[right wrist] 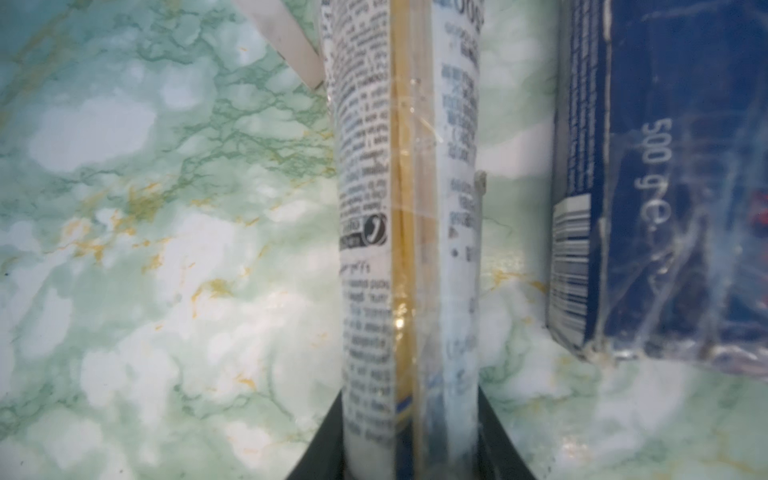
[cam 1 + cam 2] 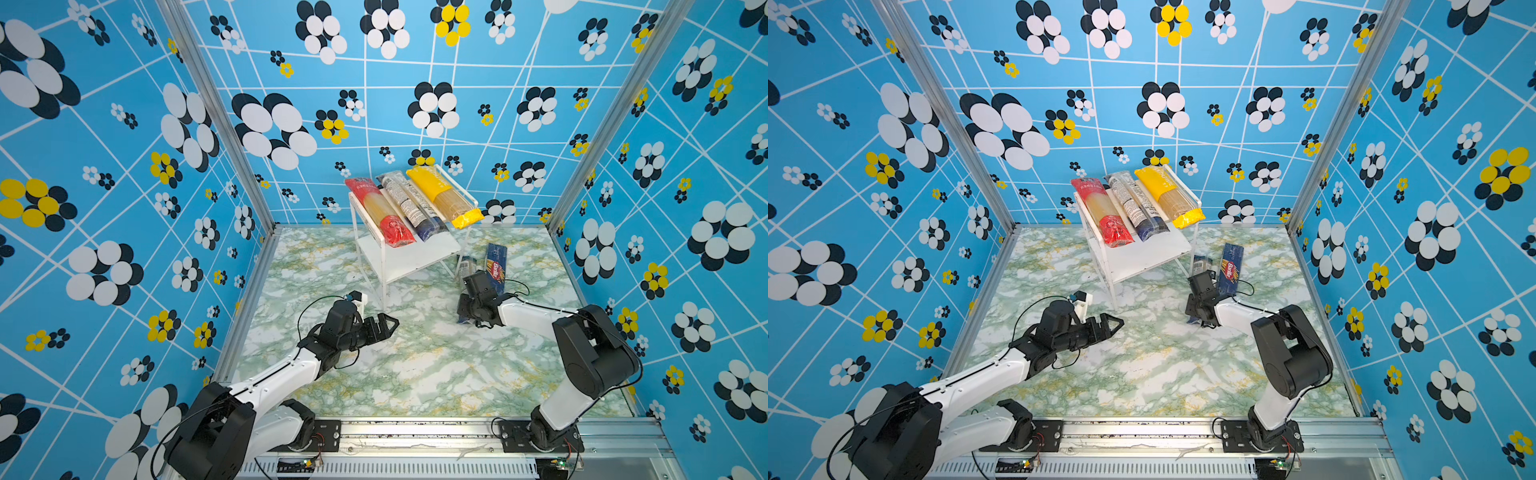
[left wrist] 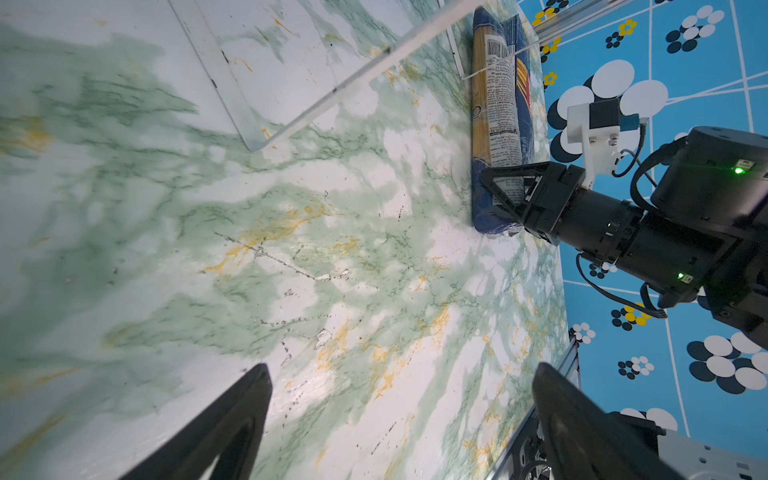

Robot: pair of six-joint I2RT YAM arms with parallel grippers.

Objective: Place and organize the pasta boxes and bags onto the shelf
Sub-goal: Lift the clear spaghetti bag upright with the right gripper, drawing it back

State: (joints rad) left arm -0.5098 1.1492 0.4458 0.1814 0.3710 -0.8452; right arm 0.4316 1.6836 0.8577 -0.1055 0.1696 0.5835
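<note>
Both top views, shelf (image 2: 415, 254) carrying red-ended pack (image 2: 380, 212), see-through pack (image 2: 411, 205), yellow pack (image 2: 444, 197)

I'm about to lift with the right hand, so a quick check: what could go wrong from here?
1. The right hand grips the see-through spaghetti pack with navy ends near one end; once lifted, its long free length may sag or slip.
2. The navy Barilla cardboard box lies close alongside and could get dragged.
3. The top of the white two-tier shelf already holds three packs overhanging the front; the yellow pack might get knocked off.
</note>
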